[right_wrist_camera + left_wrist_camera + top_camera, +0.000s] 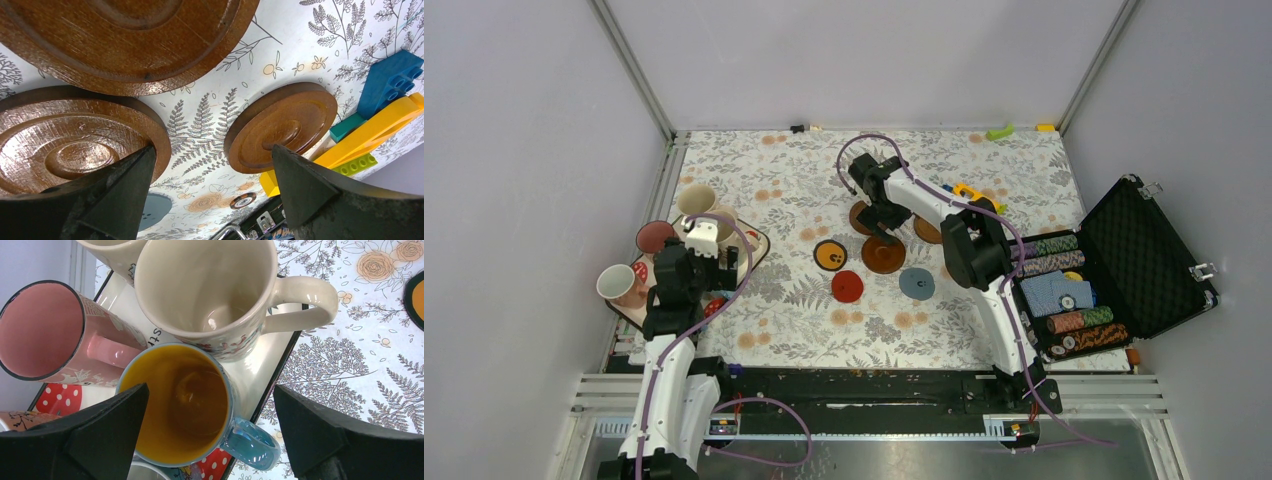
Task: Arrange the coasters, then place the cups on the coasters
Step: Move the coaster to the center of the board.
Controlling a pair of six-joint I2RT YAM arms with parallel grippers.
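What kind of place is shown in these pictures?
Likely a robot test cell, not a home: plain grey panel walls, an aluminium frame, and a flowered tablecloth staged with coasters and mugs.

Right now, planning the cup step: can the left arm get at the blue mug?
Probably yes: the left gripper hangs open right above the blue mug, though the cream mug and pink mug crowd it.
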